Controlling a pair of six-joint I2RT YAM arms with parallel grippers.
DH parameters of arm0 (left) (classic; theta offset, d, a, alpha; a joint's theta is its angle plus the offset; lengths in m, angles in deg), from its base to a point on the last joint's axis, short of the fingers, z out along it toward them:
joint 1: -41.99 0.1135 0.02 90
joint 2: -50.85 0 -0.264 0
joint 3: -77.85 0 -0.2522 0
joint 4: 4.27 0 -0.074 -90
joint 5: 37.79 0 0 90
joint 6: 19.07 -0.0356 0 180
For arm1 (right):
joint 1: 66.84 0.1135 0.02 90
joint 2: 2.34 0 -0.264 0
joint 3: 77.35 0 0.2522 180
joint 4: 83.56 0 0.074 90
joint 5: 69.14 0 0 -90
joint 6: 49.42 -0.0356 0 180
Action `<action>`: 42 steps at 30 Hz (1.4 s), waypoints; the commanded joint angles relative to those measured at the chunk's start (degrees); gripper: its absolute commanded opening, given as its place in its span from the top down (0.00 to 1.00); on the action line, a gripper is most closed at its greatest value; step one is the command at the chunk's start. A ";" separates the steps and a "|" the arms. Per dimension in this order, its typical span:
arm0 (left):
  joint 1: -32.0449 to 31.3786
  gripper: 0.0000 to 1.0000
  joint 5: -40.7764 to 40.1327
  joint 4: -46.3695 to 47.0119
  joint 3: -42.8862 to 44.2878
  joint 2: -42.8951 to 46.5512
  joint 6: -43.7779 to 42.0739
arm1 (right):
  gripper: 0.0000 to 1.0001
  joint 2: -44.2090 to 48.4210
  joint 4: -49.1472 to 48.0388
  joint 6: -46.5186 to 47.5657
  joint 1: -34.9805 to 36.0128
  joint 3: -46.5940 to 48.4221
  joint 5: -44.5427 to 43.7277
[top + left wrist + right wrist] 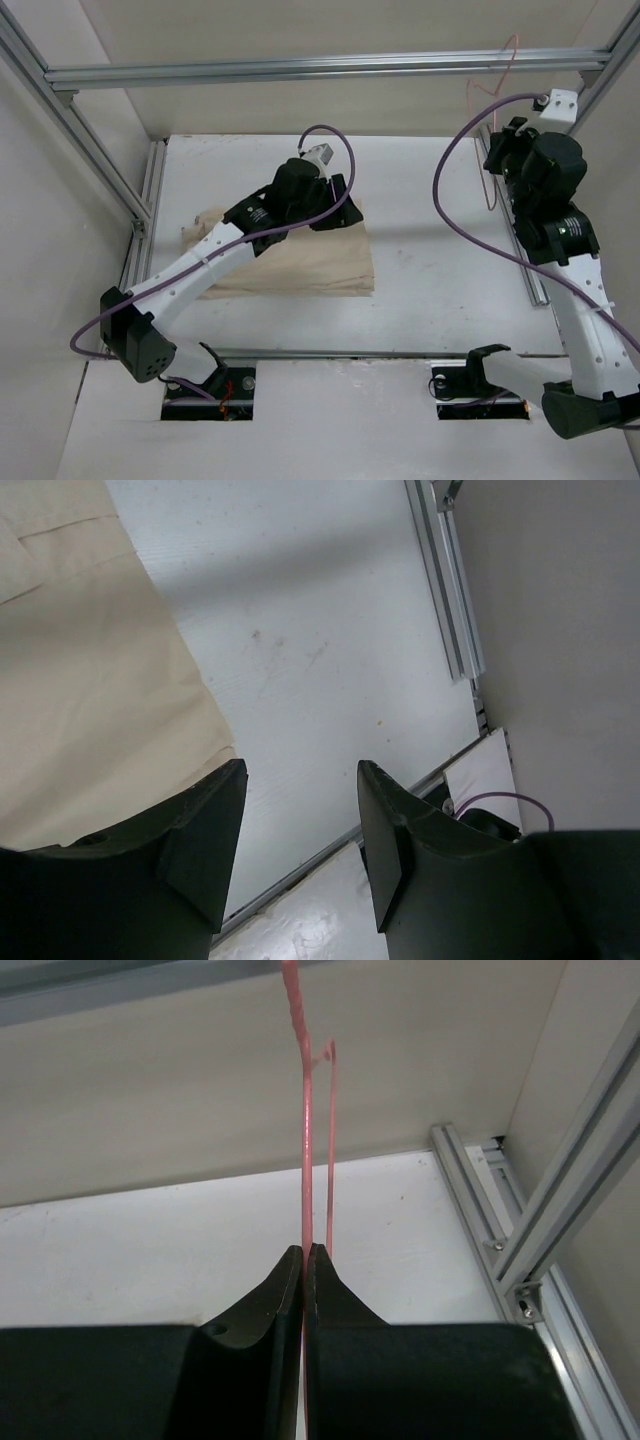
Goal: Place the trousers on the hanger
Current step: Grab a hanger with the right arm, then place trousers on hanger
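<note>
Lying folded on the left half of the surface (440,300), the trousers (300,265) offer a free edge for pickup. The left pincer (300,810) hangs high above the trousers, jaws partly apart and empty, not lined up to take the cloth. Well apart to the right, the right pincer (306,1260) is clamped tight on the hanger (304,1160), holding it upright, probably so the cloth can be draped over it

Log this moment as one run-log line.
left gripper: open, empty, high above trousers | right gripper: shut on hanger | trousers: on table, not yet hung
</note>
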 commanded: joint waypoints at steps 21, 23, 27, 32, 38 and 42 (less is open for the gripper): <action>-4.74 0.47 -0.72 1.57 13.47 -4.96 3.00 | 1.00 21.46 -1.11 -5.66 17.13 -23.07 -7.02; -5.53 0.48 -0.98 1.57 14.09 -5.40 3.27 | 1.00 21.37 -1.02 -8.21 20.47 -25.98 -8.07; -7.20 0.51 -1.77 1.57 14.97 -6.63 3.71 | 1.00 19.79 -3.03 -11.64 26.01 -29.76 -10.63; -9.40 0.53 -5.62 1.40 17.51 -9.70 2.92 | 1.00 16.19 -4.97 -13.49 29.62 -30.91 -10.80; -9.84 0.54 -15.74 0.70 19.97 -14.18 -2.70 | 1.00 13.20 -6.38 -14.28 32.52 -31.09 -11.24; -10.19 0.54 -18.19 0.61 22.17 -17.00 -5.61 | 1.00 12.14 -6.38 -14.81 33.75 -30.83 -11.24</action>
